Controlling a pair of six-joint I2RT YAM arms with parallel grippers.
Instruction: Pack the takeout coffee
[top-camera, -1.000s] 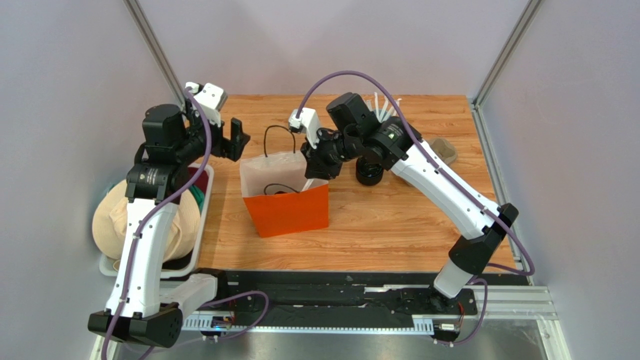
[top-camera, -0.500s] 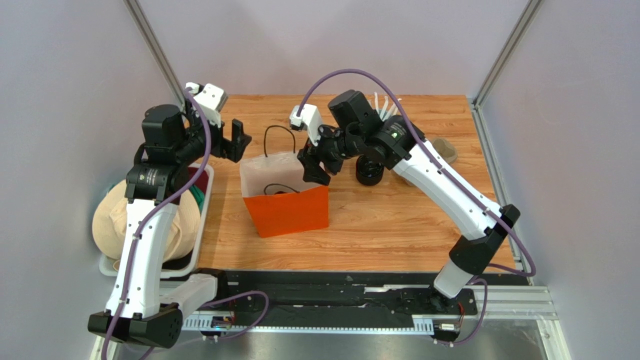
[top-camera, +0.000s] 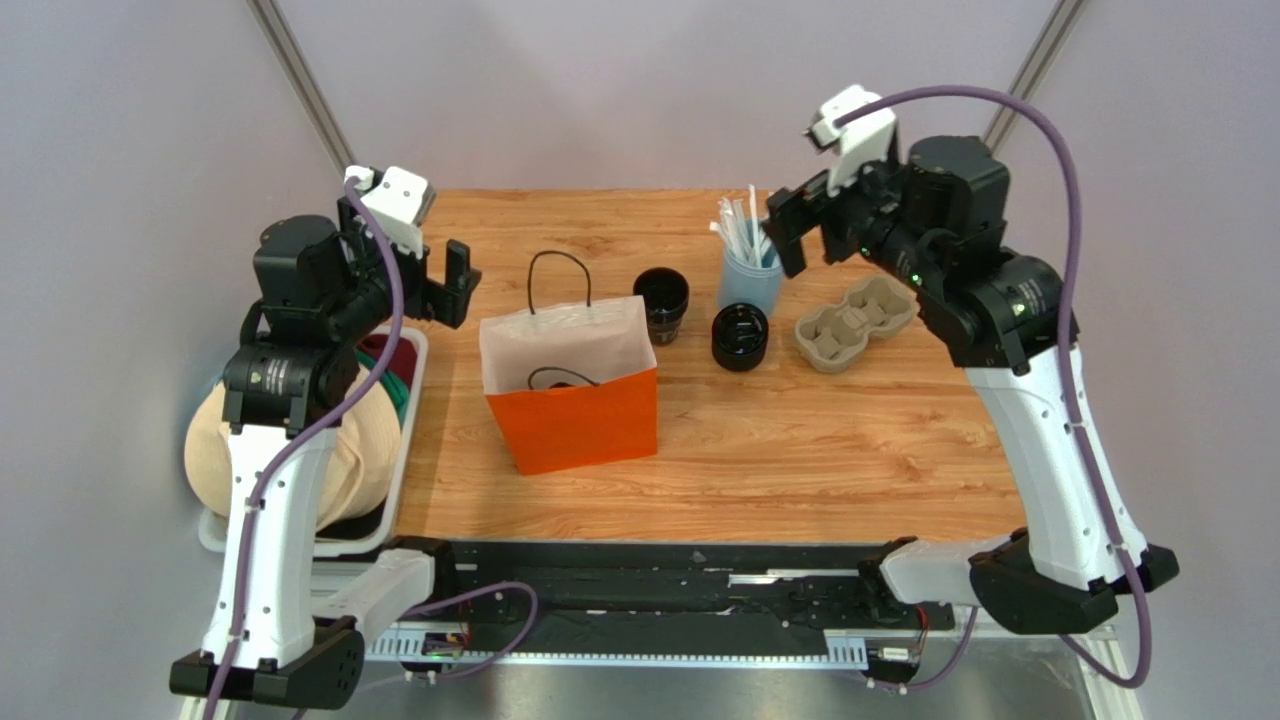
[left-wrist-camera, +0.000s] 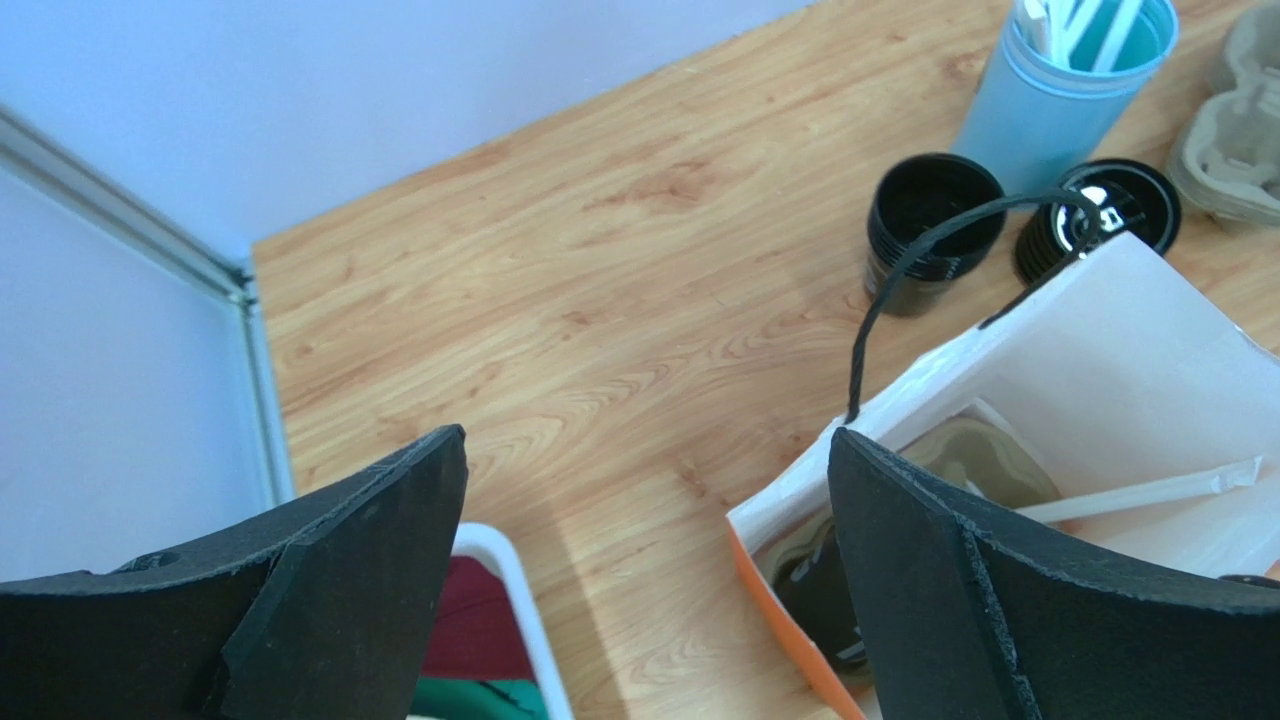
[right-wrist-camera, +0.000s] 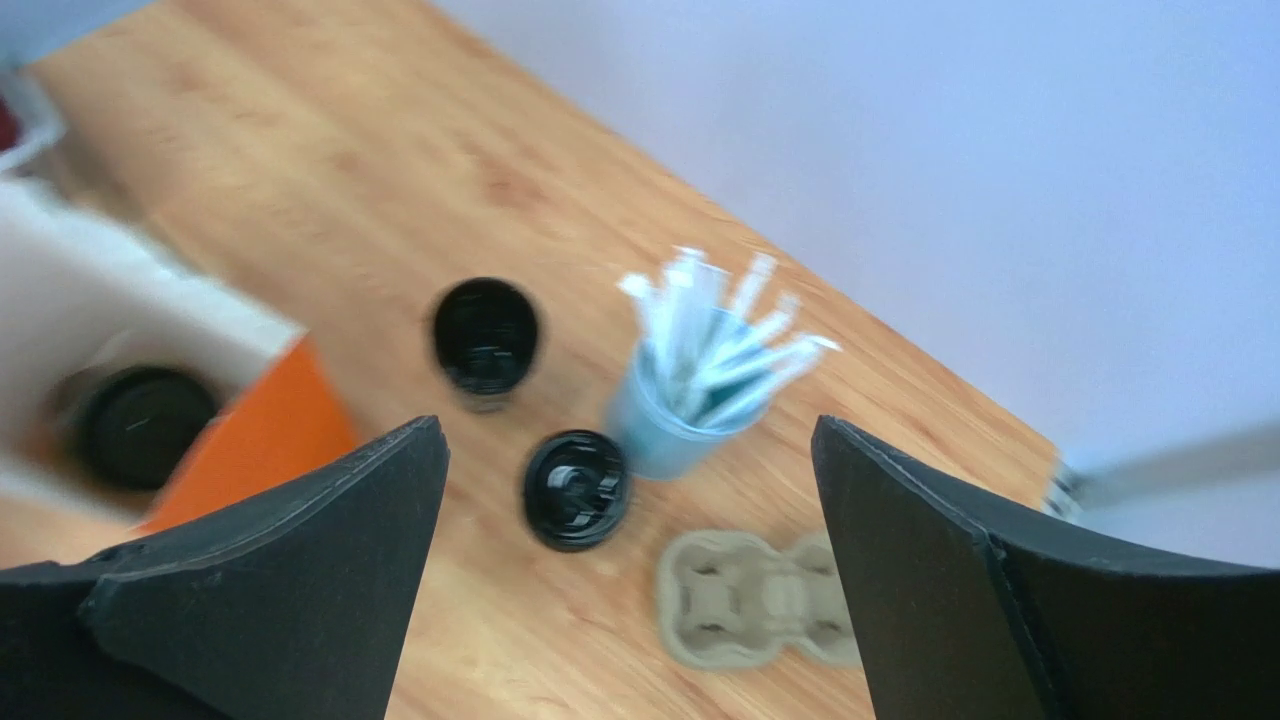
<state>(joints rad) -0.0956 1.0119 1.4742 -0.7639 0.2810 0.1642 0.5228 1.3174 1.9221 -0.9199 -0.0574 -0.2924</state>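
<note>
Since 1 second ago the right tool (right-wrist-camera: 627, 428) has left the right rim of the bag (top-camera: 579, 420) and swung up, far to the bag's right. It now stands wide and empty. The left tool (left-wrist-camera: 646, 438), also wide, hangs off the bag's left side. A lidded coffee cup (right-wrist-camera: 143, 428), blurred, appears to sit inside the bag, well apart from both tools. The step looks like a retreat: stay clear of the bag's handles and the straw cup (top-camera: 748, 279) behind the bag.

The white-lined orange paper bag (top-camera: 579, 420) is glowing against the pale wood-grain counter (top-camera: 812, 435), beside a round black disposable cup (top-camera: 660, 305) and a grey-brown cardboard tray (top-camera: 854, 324).
</note>
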